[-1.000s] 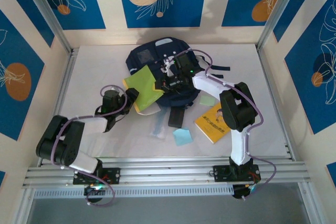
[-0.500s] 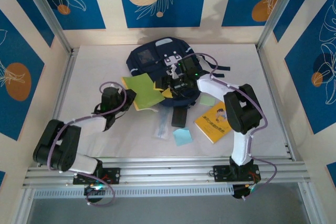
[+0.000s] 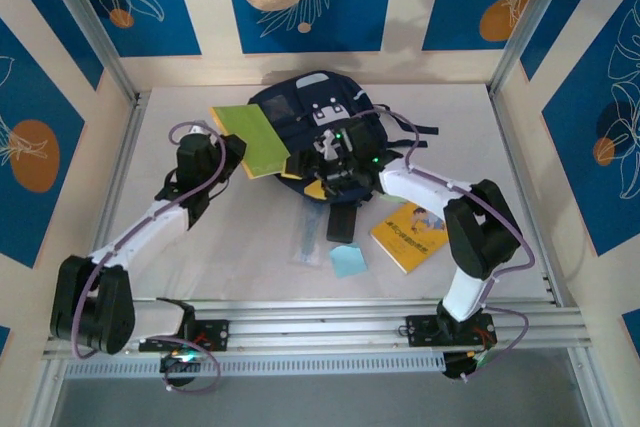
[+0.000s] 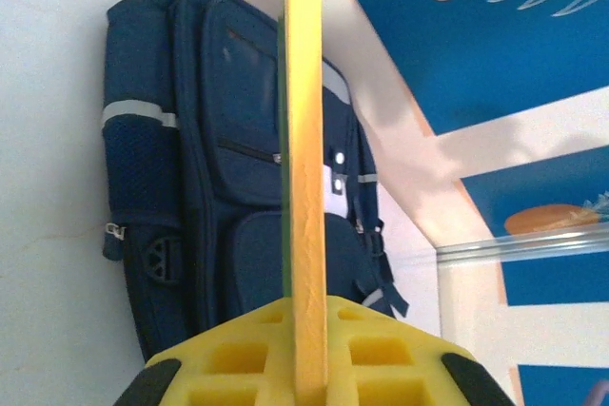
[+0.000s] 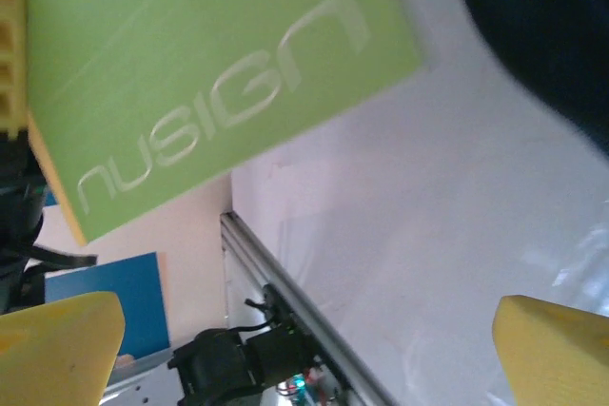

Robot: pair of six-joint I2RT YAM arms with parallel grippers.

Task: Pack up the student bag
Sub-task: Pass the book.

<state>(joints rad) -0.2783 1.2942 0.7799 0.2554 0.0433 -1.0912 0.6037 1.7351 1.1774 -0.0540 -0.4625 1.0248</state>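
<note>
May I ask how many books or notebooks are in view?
2: a green notebook clamped in the left gripper beside the student bag, and a yellow book flat on the table near the right arm. More may be hidden.

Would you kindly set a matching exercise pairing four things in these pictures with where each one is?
Things:
1. notebook
2. bag
3. yellow book
4. blue pad

Places:
a. far side, middle
b. clamped in the left gripper
c. flat, near side, middle
d. flat, right side

Pairs: 1-b, 2-a, 3-d, 4-c
</note>
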